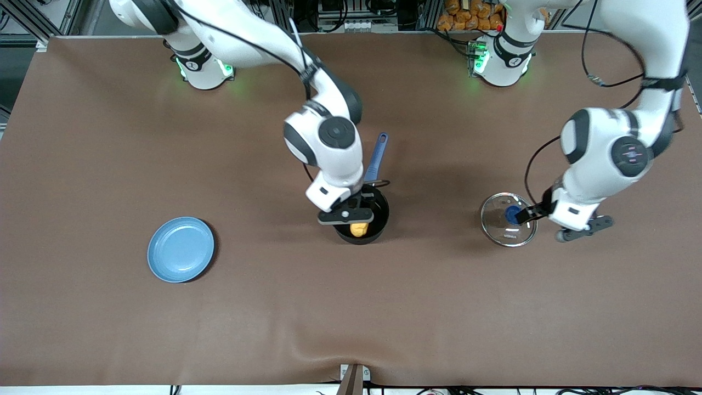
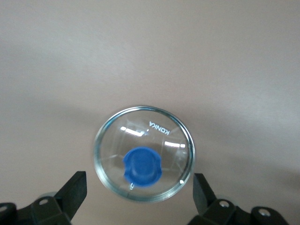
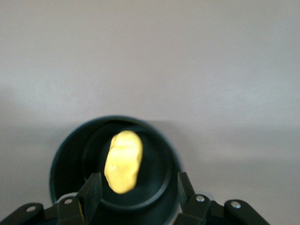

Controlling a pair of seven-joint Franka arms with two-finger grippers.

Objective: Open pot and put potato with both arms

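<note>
The black pot (image 1: 380,215) with its blue handle (image 1: 377,156) stands uncovered at the middle of the table. The yellow potato (image 1: 359,229) lies inside it, seen also in the right wrist view (image 3: 123,161) within the pot (image 3: 157,190). My right gripper (image 1: 350,215) hangs open just over the pot, its fingers (image 3: 92,190) clear of the potato. The glass lid (image 1: 507,220) with a blue knob lies flat on the table toward the left arm's end. My left gripper (image 1: 582,227) is open and empty above the table beside the lid (image 2: 143,154).
A flat light-blue plate (image 1: 181,249) lies toward the right arm's end, nearer the front camera than the pot. The brown mat covers the whole table.
</note>
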